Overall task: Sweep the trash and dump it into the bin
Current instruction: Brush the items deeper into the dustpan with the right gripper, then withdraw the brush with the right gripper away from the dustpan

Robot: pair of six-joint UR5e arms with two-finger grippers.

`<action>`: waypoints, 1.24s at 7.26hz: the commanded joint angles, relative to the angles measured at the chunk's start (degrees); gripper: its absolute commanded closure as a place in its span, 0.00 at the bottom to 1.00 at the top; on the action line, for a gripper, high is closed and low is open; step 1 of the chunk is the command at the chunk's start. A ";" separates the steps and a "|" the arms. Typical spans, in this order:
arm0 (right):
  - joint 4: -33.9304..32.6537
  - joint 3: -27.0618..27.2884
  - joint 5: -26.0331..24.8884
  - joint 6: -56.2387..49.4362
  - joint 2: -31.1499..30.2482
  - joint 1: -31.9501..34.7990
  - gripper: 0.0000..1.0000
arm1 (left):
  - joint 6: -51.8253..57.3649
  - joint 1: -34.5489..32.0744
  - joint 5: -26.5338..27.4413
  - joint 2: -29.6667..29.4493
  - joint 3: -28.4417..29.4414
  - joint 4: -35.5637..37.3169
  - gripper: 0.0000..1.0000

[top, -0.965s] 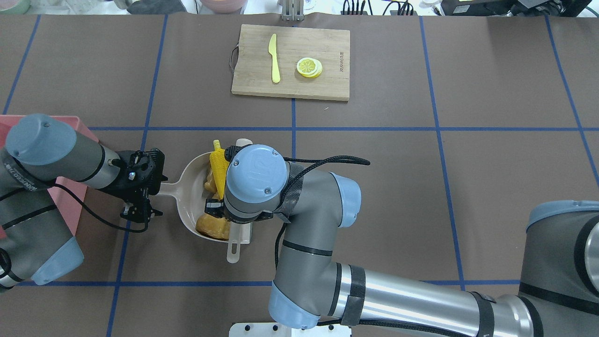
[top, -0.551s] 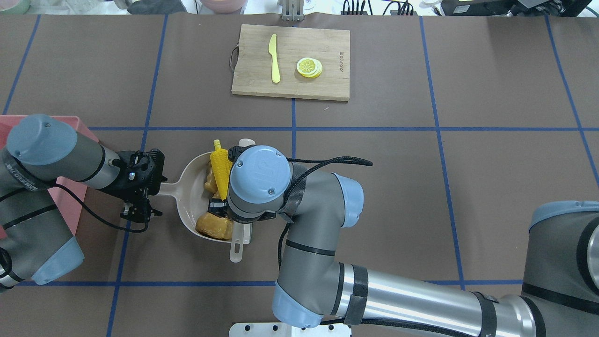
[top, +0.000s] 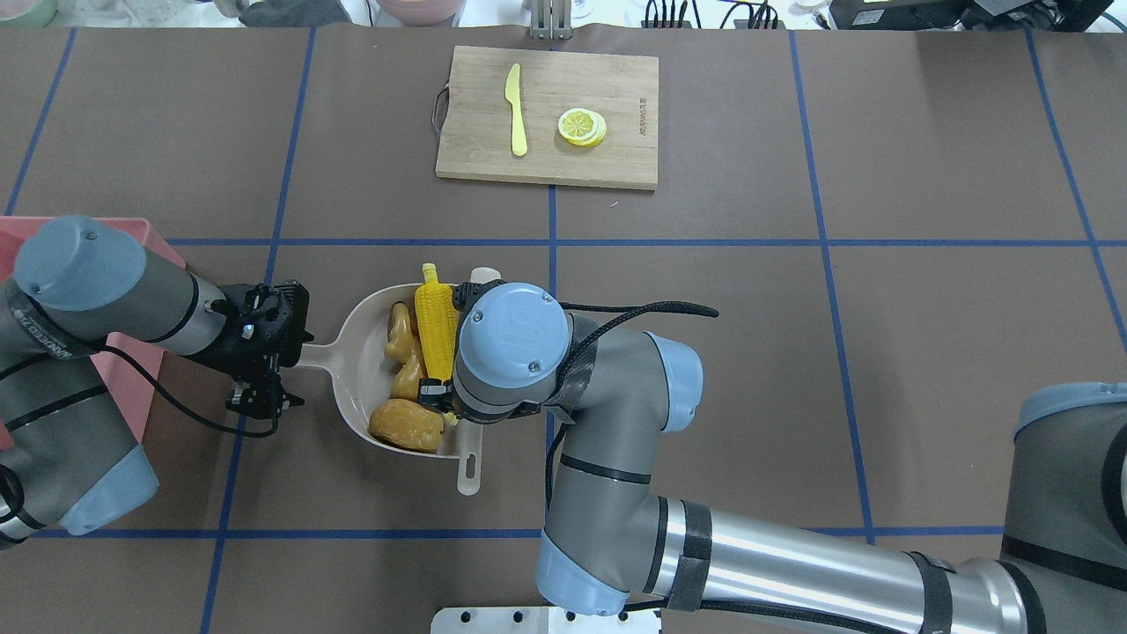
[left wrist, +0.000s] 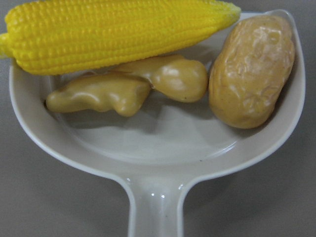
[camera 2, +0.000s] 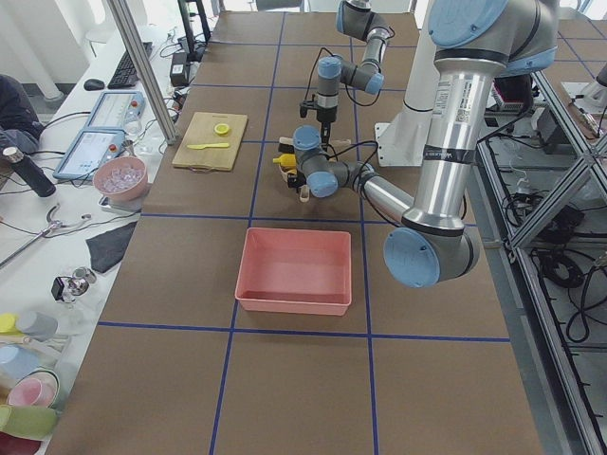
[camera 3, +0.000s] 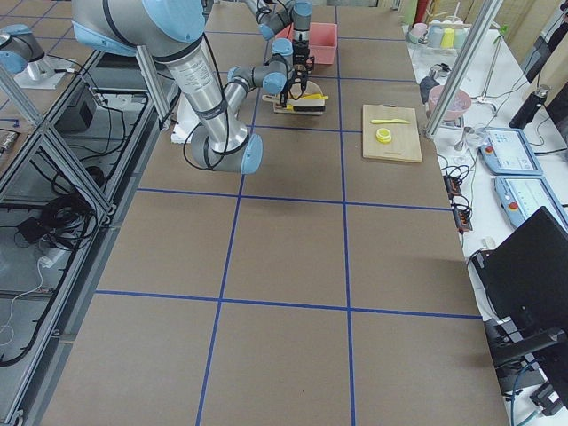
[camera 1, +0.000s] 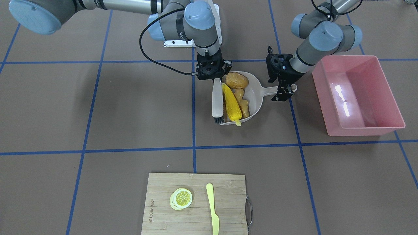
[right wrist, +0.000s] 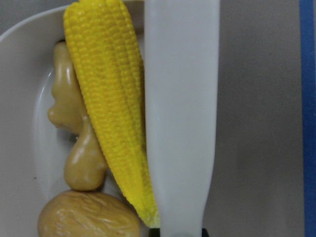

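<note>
Now | corn, potato, ginger in dustpan | brush against corn

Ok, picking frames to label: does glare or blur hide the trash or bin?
Exterior front-facing: white glare streaks on the bin floor, hiding nothing. Left wrist: corn cob, ginger root, potato sharp; small glints on the dustpan. Right wrist: sharp too.

Robotics lab: grid-taped table, aluminium framing
</note>
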 commanded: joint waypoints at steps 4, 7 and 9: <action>-0.26 0.88 -0.02 -1.19 -1.36 0.09 1.00 | -0.09 0.00 -0.09 0.09 -0.49 0.00 0.12; -4.36 7.44 0.85 -3.47 -5.74 0.96 1.00 | 0.53 0.00 -0.09 0.79 -0.75 -0.17 0.16; -11.13 16.32 1.99 -6.90 -10.92 2.89 1.00 | 0.53 -0.09 -0.09 1.23 -1.19 -0.18 0.16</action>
